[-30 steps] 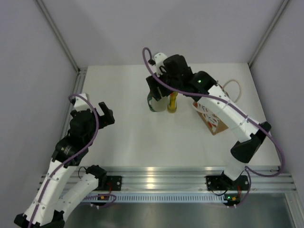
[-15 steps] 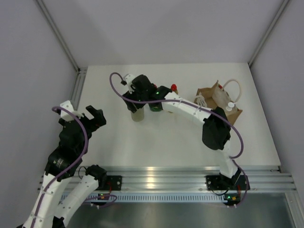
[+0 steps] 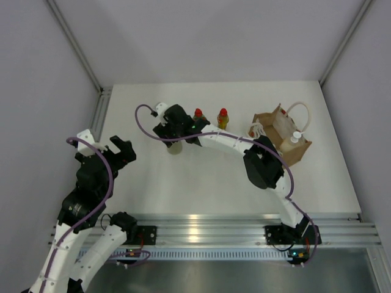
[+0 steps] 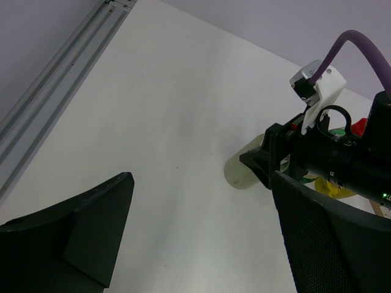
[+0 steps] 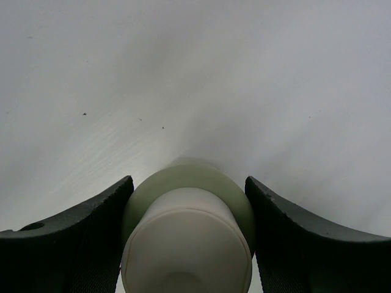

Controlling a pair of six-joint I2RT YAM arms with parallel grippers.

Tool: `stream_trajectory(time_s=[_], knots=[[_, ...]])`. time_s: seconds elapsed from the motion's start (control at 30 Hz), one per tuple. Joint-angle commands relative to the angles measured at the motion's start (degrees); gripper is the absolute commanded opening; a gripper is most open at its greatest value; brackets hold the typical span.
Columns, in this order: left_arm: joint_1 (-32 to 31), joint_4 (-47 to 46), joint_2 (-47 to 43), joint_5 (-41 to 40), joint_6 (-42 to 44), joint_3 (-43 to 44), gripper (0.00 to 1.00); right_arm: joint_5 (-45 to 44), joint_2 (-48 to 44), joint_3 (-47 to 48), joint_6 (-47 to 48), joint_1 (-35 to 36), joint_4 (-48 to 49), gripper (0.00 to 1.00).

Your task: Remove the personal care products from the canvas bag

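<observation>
Right tool [image 5: 188, 198] tight on cream cylinder [image 5: 186, 250], farther left than a second ago.

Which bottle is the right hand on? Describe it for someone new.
On the white table, left of the canvas bag, three bottles stand. It's the leftmost, between the right hand's fingers: a cream cylinder with white lid, unlike the two red-capped bottles beside it.

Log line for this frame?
right gripper: shut on cream bottle; left gripper: open; green bottle, yellow bottle: on table; pump bottle: in bag
</observation>
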State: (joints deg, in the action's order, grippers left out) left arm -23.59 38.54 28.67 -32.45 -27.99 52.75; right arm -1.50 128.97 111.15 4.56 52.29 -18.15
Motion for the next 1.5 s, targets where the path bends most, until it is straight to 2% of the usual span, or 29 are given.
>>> stream_trajectory(time_s=[0.0, 0.07, 0.1, 0.17, 0.27, 0.33, 0.5, 0.63, 0.83, 0.87, 0.97, 1.07, 1.17, 1.2, 1.23, 1.37, 1.47], knots=[[0.3, -2.2, 0.6, -0.2, 0.0, -0.5, 0.98, -1.1, -2.2, 0.8, 0.5, 1.1, 10.2, 0.47], [0.4, -2.3, 0.8, 0.2, 0.1, -0.4, 0.98, -0.8, -3.1, -0.2, 0.4, 1.0, 10.3, 0.67], [0.3, -2.4, 0.9, 0.4, 0.1, -0.5, 0.98, -0.4, -3.5, -0.4, 0.5, 1.1, 10.4, 0.80], [0.4, -2.5, 1.3, 1.0, 0.2, -0.5, 0.98, -0.4, -5.0, -1.5, 1.2, 1.1, 10.2, 0.86], [0.4, -2.4, 2.4, 2.0, 0.5, -0.4, 0.98, -1.0, -9.2, -3.4, 1.9, 1.0, 10.2, 0.90], [0.3, -2.4, 2.9, 2.6, 0.6, -0.3, 0.98, -1.5, -13.4, -5.2, 2.1, 0.7, 10.2, 0.99], [0.3, -2.5, 4.2, 4.8, 0.9, -0.1, 0.98, -9.2, -24.4, -12.2, 0.6, -1.2, 9.9, 0.99], [0.3, -2.6, 3.9, 6.3, 0.7, -0.3, 0.98, -13.9, -39.2, -24.9, -6.8, -6.1, 8.3, 0.99], [0.3, -4.5, 7.9, 17.9, 2.8, -0.5, 0.98, -17.8, -58.3, -41.6, -16.2, -20.9, 2.3, 0.99], [0.3, -4.7, 10.1, 19.5, 3.3, -0.5, 0.98, -17.9, -60.1, -43.1, -16.7, -24.7, 0.0, 0.99], [0.3, -4.8, 14.4, 24.0, 4.3, -0.2, 0.98, -17.8, -65.0, -46.1, -16.3, -30.5, -5.8, 0.99], [0.2, -4.8, 16.9, 27.8, 5.0, -0.1, 0.98, -23.5, -67.0, -46.7, -17.4, -34.5, -14.1, 0.99], [0.0, -4.8, 19.0, 30.4, 5.4, 0.1, 0.98, -24.1, -67.3, -47.7, -17.7, -39.6, -17.8, 0.87], [0.0, -4.8, 19.6, 30.9, 5.5, 0.1, 0.98, -23.1, -67.1, -47.7, -17.8, -40.7, -18.6, 0.77], [-0.2, -4.7, 19.8, 31.1, 5.6, 0.0, 0.98, -22.9, -66.9, -47.9, -18.1, -42.3, -19.6, 0.73], [-1.1, -4.8, 20.6, 31.3, 5.9, -0.1, 0.98, -22.8, -68.1, -49.4, -19.2, -44.1, -20.0, 0.63], [-1.5, -4.7, 20.9, 31.3, 5.8, -0.1, 0.98, -23.0, -68.5, -50.3, -20.5, -45.3, -19.6, 0.59]])
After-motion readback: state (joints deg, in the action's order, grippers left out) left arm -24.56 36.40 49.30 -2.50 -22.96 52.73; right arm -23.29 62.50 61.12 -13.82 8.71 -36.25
